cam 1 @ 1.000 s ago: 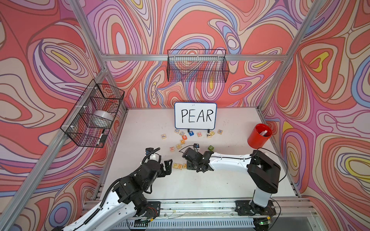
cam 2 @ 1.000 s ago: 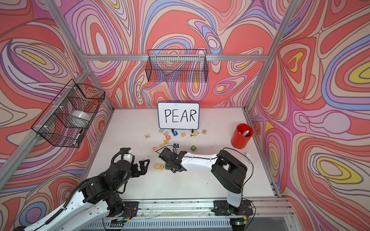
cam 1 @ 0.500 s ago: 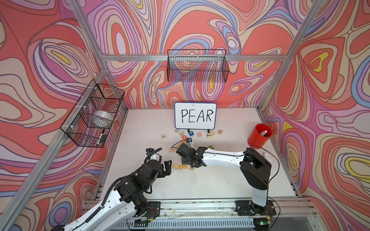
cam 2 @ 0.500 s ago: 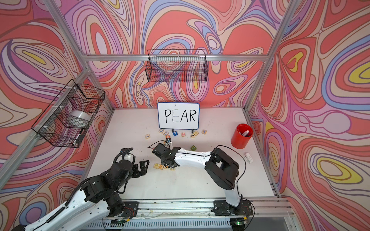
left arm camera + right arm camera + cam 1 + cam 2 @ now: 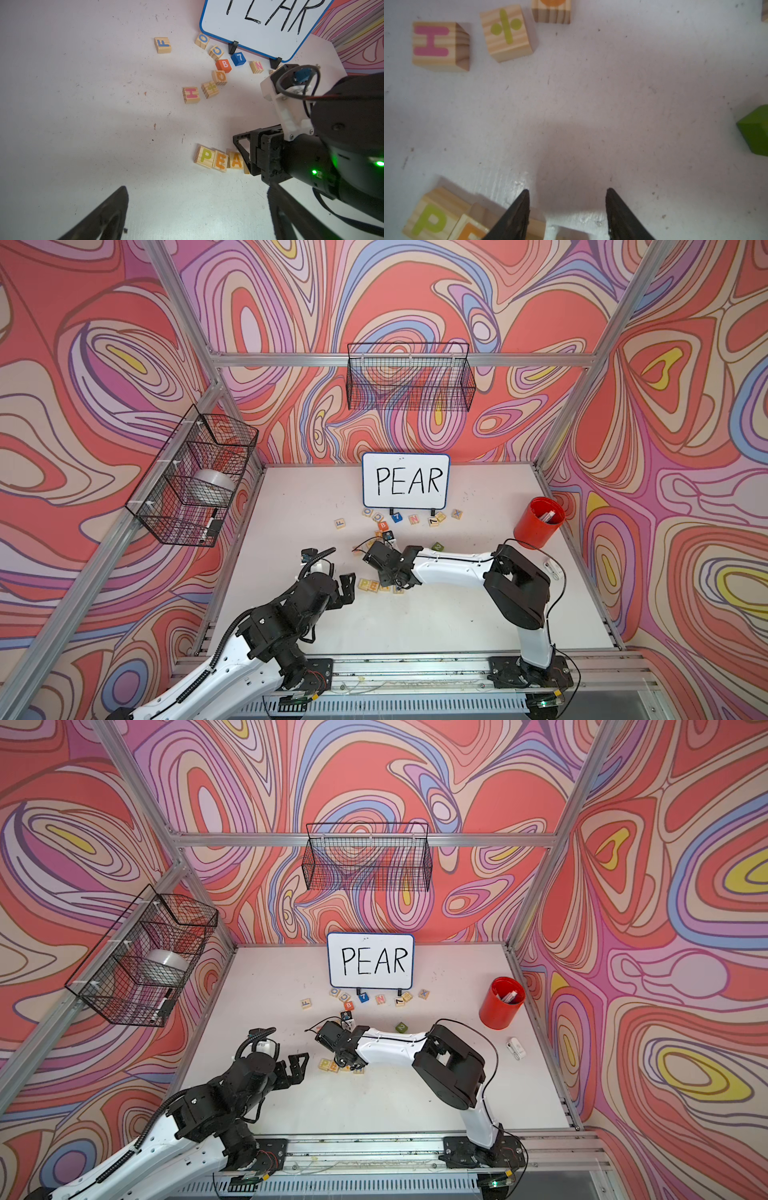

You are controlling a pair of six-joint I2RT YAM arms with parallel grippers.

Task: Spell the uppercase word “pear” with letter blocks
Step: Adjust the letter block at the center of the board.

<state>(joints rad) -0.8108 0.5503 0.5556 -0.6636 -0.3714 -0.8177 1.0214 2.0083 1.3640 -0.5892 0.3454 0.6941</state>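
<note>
The letter blocks lie in a row on the white table: green P [image 5: 205, 155], orange E [image 5: 220, 161] and orange A [image 5: 235, 160] touch side by side. Past the A, only an edge of a fourth block [image 5: 246, 170] shows under my right arm, its letter hidden. The row's P [image 5: 365, 584] appears in both top views. My right gripper [image 5: 568, 190] hangs over the row's right end, open, with bare table between its fingers. My left gripper [image 5: 197, 187] stands open and empty just left of the P [image 5: 325, 1064].
Loose blocks are scattered in front of the PEAR whiteboard [image 5: 405, 485]: F [image 5: 162, 44], blue 7 [image 5: 238, 58], orange B [image 5: 224, 64], H [image 5: 438, 45]. A green cube [image 5: 437, 546] lies behind my right arm. A red cup [image 5: 538, 522] stands at the right.
My right gripper shifted a little toward the whiteboard and its jaws spread. The left arm has stayed put.
</note>
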